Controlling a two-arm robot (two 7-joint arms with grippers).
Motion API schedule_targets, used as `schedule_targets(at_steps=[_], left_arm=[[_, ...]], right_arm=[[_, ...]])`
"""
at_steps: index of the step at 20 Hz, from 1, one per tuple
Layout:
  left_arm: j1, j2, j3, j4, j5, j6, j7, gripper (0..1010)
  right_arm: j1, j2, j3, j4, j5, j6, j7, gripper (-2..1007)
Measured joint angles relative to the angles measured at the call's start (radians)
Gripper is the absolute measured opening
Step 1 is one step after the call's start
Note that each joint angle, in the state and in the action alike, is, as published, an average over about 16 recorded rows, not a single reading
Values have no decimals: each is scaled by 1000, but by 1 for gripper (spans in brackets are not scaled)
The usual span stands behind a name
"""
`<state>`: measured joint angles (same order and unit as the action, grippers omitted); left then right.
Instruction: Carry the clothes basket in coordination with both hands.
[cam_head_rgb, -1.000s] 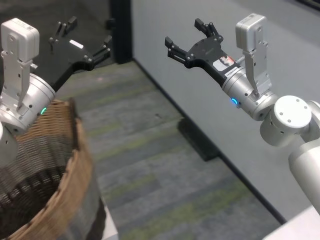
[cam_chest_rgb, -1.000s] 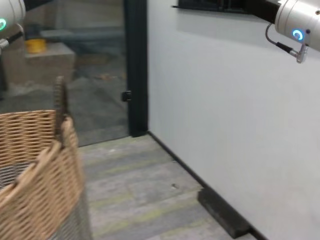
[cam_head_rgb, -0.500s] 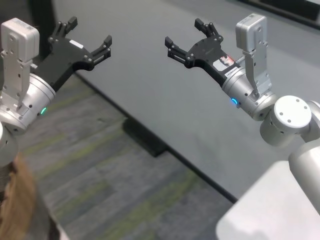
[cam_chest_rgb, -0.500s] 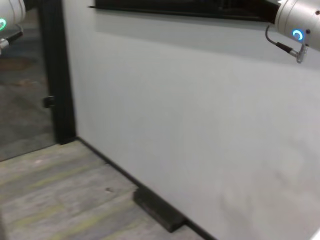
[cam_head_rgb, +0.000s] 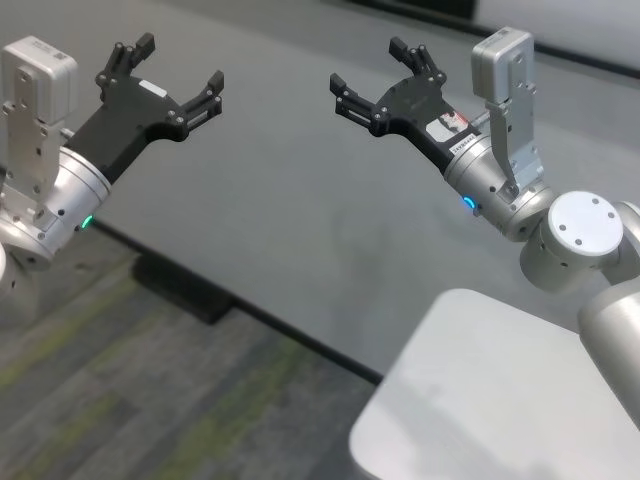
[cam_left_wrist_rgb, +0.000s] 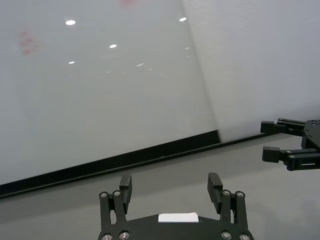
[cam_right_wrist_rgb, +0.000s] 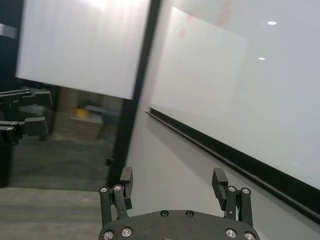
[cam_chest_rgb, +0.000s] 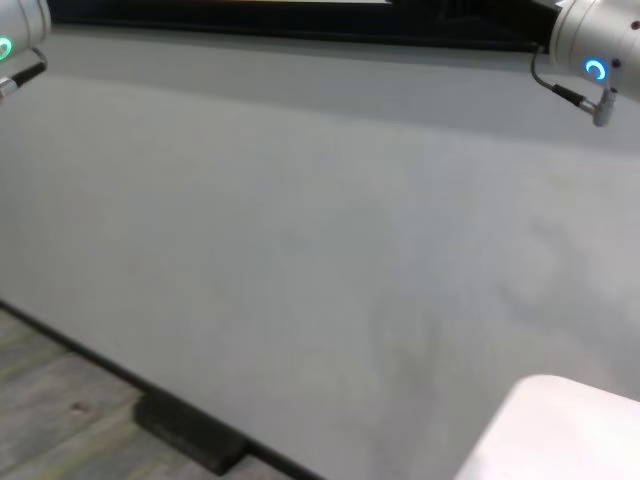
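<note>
Left black two-finger end effector (cam_head_rgb: 165, 75): released, raised. Right black two-finger end effector (cam_head_rgb: 380, 80): released, raised. Woven clothes basket: unseen; off to the left.

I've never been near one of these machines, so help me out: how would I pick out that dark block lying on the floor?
Start at the long grey wall that fills the head view and follow it down to the black strip where it meets the striped grey-green carpet. The dark block lies there, below the left gripper. It alone juts from the wall's foot onto the carpet, low, long and black.
</note>
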<state>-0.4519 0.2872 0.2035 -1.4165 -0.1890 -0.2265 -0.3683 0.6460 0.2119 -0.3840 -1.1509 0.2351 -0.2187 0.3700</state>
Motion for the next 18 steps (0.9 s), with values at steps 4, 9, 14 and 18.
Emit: schedule_targets(at_steps=[4, 9, 14, 18], left_arm=[[0, 0, 0, 0, 0, 0, 0, 1002], [0, 0, 0, 0, 0, 0, 0, 1002], [0, 0, 0, 0, 0, 0, 0, 1002], [0, 0, 0, 0, 0, 0, 0, 1002]], right_arm=[[0, 0, 0, 0, 0, 0, 0, 1005], [0, 0, 0, 0, 0, 0, 0, 1005], [0, 0, 0, 0, 0, 0, 0, 1005], [0, 0, 0, 0, 0, 0, 0, 1005]])
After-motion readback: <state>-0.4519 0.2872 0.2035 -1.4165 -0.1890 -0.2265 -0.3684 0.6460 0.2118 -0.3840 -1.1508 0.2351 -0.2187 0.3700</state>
